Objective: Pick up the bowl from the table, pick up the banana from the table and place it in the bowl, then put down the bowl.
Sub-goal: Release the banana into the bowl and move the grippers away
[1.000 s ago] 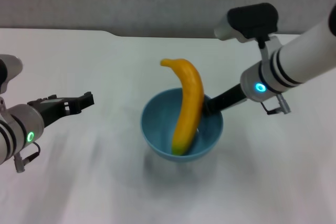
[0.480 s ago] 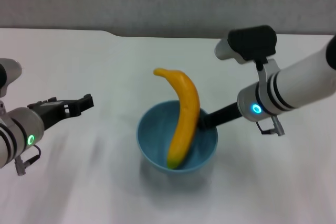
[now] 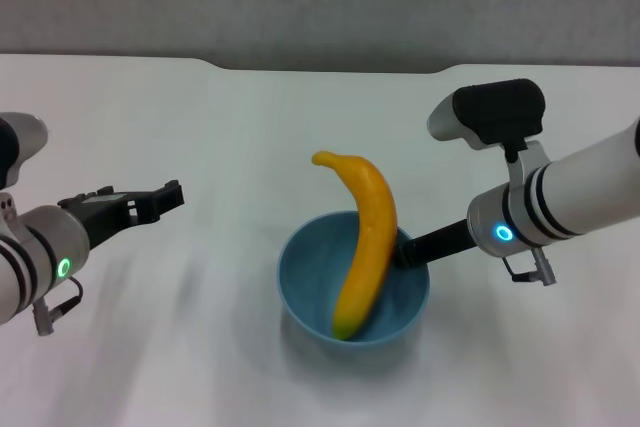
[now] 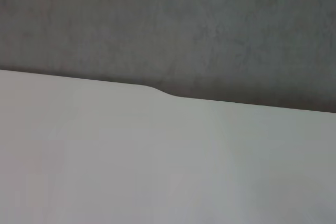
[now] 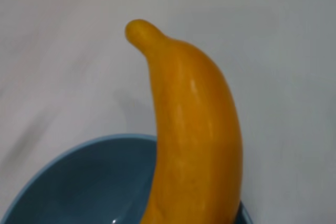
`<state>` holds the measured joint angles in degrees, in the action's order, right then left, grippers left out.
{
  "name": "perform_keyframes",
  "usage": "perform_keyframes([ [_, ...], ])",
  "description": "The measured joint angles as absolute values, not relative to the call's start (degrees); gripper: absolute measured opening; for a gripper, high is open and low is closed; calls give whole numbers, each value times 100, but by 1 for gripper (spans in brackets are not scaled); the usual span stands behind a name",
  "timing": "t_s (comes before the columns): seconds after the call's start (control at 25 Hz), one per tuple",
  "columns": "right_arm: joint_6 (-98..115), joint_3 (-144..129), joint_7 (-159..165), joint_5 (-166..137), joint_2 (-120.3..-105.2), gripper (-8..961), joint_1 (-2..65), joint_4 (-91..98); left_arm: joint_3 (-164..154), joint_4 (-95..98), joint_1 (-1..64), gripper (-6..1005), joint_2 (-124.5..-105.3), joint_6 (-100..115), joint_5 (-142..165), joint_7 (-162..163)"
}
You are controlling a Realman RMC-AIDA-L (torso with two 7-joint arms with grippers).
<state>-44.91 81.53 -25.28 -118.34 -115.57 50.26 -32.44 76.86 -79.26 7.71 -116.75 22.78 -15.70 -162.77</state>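
The light-blue bowl (image 3: pixel 305 282) is at the middle of the white table (image 3: pixel 180 357), low over it; I cannot tell if it touches. The yellow-orange banana (image 3: pixel 368 237) stands in it, one end on the bowl's bottom, the other leaning out over the far rim. My right gripper (image 3: pixel 404 251) is shut on the bowl's right rim. The right wrist view shows the banana (image 5: pixel 194 140) rising out of the bowl (image 5: pixel 79 187). My left gripper (image 3: pixel 165 197) is open and empty, well to the left of the bowl.
The table's far edge has a shallow notch (image 3: pixel 330 69), which also shows in the left wrist view (image 4: pixel 163 92), with a grey wall behind. Bare white tabletop (image 4: pixel 157 171) lies around the bowl on all sides.
The right gripper has carried the bowl with the banana toward the near edge and a little right, and lower. The left arm has barely moved.
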Motion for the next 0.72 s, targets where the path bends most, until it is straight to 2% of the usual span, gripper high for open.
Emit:
perform_keyframes([
  [0.72, -4481, 8101, -2531, -11742, -11540, 128, 4953, -3237, 7681, -7874, 760, 895, -11676, 2250, -1582, -16268],
])
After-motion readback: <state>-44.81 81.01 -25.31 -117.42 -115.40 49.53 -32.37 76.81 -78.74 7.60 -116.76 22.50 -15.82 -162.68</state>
